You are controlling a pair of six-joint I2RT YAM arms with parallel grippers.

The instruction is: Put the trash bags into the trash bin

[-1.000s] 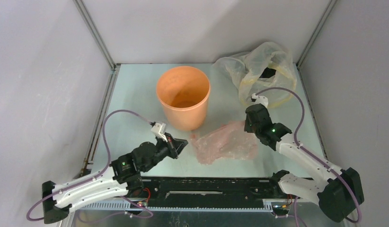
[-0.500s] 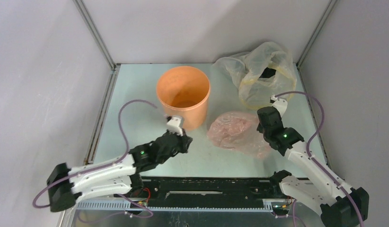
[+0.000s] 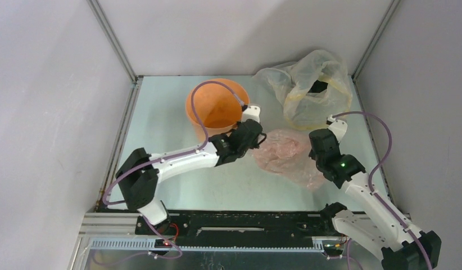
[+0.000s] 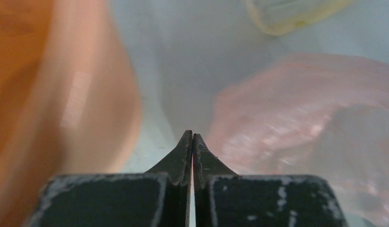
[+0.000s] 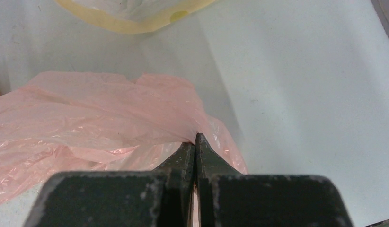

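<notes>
Pinching the trash bag [image 5: 112, 113] — the right gripper [image 5: 196, 141] has its fingers pressed together on a gathered fold of the pink plastic, which lies bunched on the table [image 3: 161, 112] just right of the trash bin [image 3: 217, 108]. Over there the left gripper [image 4: 192, 138] is closed too, tips touching with nothing between them, poised in the gap between bin wall and bag. Behind, toward the back right corner — a clear yellowish bag [image 3: 316, 84] with something dark inside.

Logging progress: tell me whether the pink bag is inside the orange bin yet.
No, the pink bag sits outside the orange bin, to its right in the top view, pinched by the right gripper.
</notes>
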